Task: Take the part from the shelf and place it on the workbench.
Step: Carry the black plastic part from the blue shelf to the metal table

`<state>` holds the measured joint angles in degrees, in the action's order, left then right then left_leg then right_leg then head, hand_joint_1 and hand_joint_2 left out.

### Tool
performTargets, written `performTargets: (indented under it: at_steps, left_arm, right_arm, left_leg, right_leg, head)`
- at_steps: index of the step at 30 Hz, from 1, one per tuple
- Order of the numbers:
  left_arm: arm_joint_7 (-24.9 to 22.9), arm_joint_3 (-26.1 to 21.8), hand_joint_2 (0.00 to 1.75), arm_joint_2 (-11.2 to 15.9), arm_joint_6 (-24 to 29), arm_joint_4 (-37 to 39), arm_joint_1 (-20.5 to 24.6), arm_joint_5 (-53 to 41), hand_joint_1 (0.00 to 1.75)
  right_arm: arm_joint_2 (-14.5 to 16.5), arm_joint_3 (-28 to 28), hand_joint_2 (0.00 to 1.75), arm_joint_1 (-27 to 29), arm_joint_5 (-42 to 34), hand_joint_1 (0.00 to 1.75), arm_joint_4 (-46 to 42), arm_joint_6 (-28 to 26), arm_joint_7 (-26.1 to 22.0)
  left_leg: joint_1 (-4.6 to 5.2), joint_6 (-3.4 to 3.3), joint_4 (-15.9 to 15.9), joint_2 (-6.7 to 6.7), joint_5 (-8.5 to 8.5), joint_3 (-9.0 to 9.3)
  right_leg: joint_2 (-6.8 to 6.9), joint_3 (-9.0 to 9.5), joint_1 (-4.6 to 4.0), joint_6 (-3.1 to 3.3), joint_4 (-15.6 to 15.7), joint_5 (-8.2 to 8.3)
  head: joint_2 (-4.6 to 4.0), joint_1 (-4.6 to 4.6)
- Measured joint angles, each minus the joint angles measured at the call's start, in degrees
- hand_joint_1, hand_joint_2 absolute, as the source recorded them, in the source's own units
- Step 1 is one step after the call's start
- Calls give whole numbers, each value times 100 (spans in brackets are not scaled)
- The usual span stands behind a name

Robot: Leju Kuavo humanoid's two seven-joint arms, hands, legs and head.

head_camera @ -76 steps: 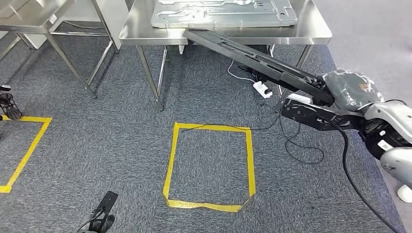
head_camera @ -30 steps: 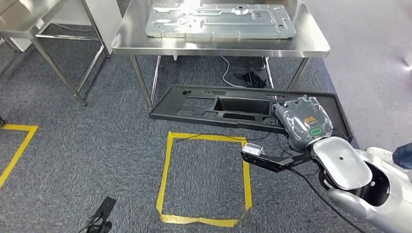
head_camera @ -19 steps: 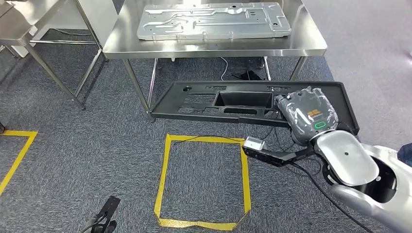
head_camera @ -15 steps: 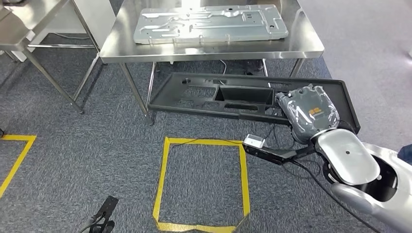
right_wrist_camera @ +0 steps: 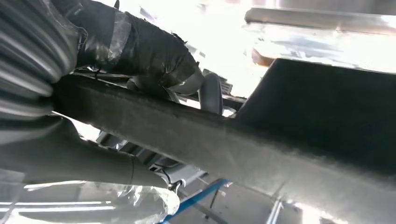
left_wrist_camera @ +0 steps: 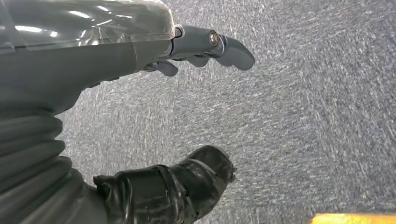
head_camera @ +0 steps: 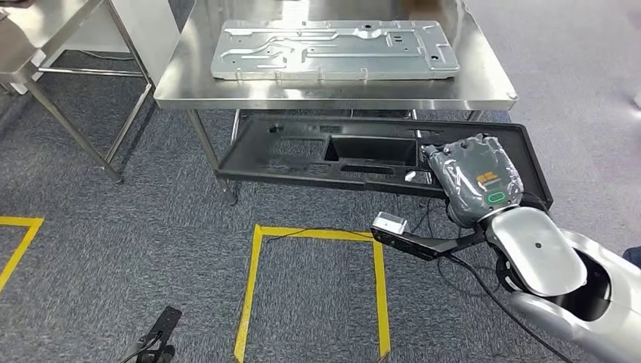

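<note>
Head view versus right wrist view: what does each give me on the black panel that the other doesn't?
Head view alone: the whole black panel held flat, its far edge under the front edge of the steel workbench, where a grey metal plate lies, plus the yellow floor tape.

Right wrist view alone: the fingers curled over the panel's edge, seen close from below.

Both: the right hand gripping the black panel, not yet set on the workbench.
</note>
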<state>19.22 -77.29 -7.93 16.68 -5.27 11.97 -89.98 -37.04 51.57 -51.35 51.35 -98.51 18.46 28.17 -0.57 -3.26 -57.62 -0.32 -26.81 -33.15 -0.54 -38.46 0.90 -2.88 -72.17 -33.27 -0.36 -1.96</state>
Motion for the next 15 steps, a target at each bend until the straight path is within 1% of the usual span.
performTargets:
  at_steps: [1,2,3,5,6,7,8,9,10,11,12,13,14,15]
  left_arm:
    - [-1,0,175,0,0,0,-8,0,0]
    - [-1,0,175,0,0,0,-15,0,0]
    - [-1,0,175,-1,0,0,-20,0,0]
    - [-1,0,175,-1,0,0,-25,0,0]
    - [-1,0,175,0,3,-1,-22,0,0]
    - [-3,0,175,1,6,-2,-21,0,0]
    - [-4,0,175,2,9,-3,-20,0,0]
    - [-5,0,175,2,12,-4,-16,0,0]
    - [-4,0,175,1,12,-4,-10,0,0]
    - [-2,0,175,-1,12,-3,0,-1,0]
    - [0,0,175,-3,13,-3,13,-1,0]
    - [2,0,175,-4,13,-3,21,-1,0]
    - [1,0,175,-4,13,-3,17,-1,0]
    - [-1,0,175,-1,13,-3,4,-1,0]
  right_arm:
    - [0,-2,175,23,26,175,0,-18,-2]
    - [-1,-3,175,41,46,175,0,-28,-5]
    - [-1,-4,175,51,59,175,0,-30,-8]
    - [-2,-7,175,72,72,175,1,-32,-10]
    - [-1,-8,175,84,79,175,1,-37,-12]
    - [-4,-13,175,96,87,175,-3,-45,-14]
    - [-7,-22,175,107,105,175,-7,-56,-16]
    - [-9,-31,175,107,133,175,-13,-69,-20]
    - [-12,-40,175,106,173,175,-24,-83,-22]
    - [-12,-48,175,103,219,175,-32,-102,-30]
    - [-14,-55,175,100,262,175,-40,-123,-41]
    - [-16,-63,175,102,298,175,-47,-145,-54]
    - [-19,-71,175,104,326,175,-48,-166,-69]
    - [-21,-78,175,108,351,175,-48,-181,-84]
  left_leg:
    - [-3,4,0,-1,-62,75]
    - [-9,14,0,-3,-130,164]
    - [-19,33,0,-5,-201,262]
    - [-34,95,-16,-7,-359,445]
    - [-32,136,-22,-9,-432,501]
    - [-26,182,-16,-4,-499,536]
    - [-17,225,-27,1,-535,584]
    - [-11,264,-16,6,-561,609]
    - [-17,295,-43,15,-577,636]
    - [-24,315,-157,17,-579,621]
    - [-35,334,-362,18,-604,515]
    - [-43,349,-673,19,-659,323]
    - [-43,361,-1023,19,-761,82]
    - [-42,370,-1325,19,-904,-169]
  right_leg:
    - [4,-188,16,-20,-141,-64]
    - [10,-285,32,-34,-98,-30]
    - [20,-285,46,-42,127,135]
    - [64,-163,63,-40,839,740]
    - [92,-101,57,-17,1095,936]
    - [108,-66,43,18,1243,1067]
    - [110,-55,34,65,1275,1067]
    - [101,-18,29,117,1265,1022]
    - [84,22,33,165,1275,1026]
    - [74,74,39,210,1283,995]
    - [69,133,35,250,1286,961]
    - [61,187,28,283,1290,923]
    - [51,235,17,306,1290,876]
    - [36,288,7,321,1290,824]
  head:
    - [-1,-1]
    - [0,-1]
    - [0,0]
    - [0,7]
    - [-1,19]
    - [-1,28]
    - [-1,36]
    - [-2,40]
    - [-1,36]
    - [-1,35]
    - [-1,33]
    - [0,31]
    - [-1,30]
    - [-1,28]
